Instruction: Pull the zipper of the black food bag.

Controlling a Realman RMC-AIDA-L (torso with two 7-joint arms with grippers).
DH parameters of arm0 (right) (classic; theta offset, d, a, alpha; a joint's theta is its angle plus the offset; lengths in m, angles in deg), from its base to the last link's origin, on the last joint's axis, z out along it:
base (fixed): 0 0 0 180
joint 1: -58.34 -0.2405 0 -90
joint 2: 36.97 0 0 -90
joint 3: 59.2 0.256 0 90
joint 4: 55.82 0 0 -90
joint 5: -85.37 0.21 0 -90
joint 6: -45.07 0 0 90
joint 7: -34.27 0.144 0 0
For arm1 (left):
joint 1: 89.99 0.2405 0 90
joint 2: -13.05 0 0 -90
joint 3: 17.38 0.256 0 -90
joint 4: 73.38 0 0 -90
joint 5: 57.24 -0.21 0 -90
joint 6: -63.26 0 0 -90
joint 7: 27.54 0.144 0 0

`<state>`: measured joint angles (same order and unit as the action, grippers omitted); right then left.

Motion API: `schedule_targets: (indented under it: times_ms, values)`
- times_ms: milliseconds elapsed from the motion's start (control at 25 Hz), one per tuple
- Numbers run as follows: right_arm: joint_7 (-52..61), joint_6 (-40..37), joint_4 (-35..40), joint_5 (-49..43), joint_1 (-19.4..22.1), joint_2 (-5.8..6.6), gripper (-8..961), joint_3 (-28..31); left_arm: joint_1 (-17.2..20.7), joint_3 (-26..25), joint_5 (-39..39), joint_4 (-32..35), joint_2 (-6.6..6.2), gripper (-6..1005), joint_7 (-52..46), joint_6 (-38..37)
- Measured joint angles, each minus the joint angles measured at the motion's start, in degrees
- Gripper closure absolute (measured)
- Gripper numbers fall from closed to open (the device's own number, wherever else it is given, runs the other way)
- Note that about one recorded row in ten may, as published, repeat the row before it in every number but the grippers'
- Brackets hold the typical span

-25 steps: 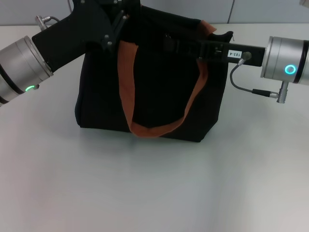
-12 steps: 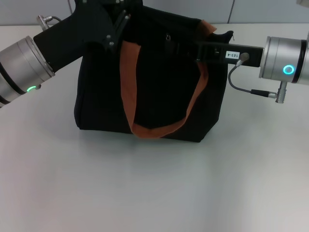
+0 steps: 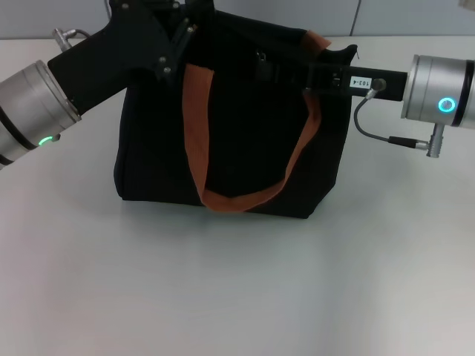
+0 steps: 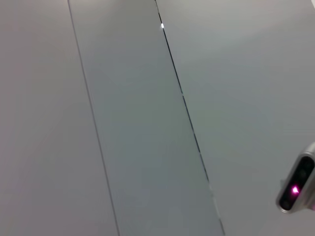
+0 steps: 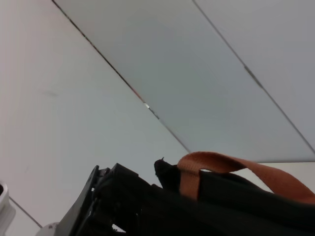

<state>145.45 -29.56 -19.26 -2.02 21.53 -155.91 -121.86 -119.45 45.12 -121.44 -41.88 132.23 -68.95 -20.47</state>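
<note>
The white table fills most of the head view, and behind it, along the top edge of the frame, stands a grey panelled wall. The left wrist view shows only this wall with its thin seams, and a small device with a pink light at the lower right of that frame.

The black food bag stands upright in the upper middle of the head view, on the table. One orange-brown strap hangs down its front face in a wide loop. A second strap shows at the top right corner of the bag; in the right wrist view the same strap arches over the bag's top edge in the lower part of the frame.

The left arm comes in from the left edge of the head view, and the left gripper lies over the upper left corner of the bag. I cannot tell if its fingers are spread or pressed together.

The right arm reaches in from the right edge, and the right gripper lies along the top of the bag. Dark on dark, its fingers cannot be told either.

The zipper is a small silver glint on the bag's top edge, just left of the right gripper's tip; whether they touch is not clear.
</note>
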Motion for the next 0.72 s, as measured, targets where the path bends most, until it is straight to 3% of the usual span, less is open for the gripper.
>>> schedule_targets:
  times_ms: [720]
  values:
    - [1.4,1.4,0.3,0.0,2.6,0.43,956,1.5,0.9,-1.4,4.2,-1.6,-0.02,990,2.3,0.4]
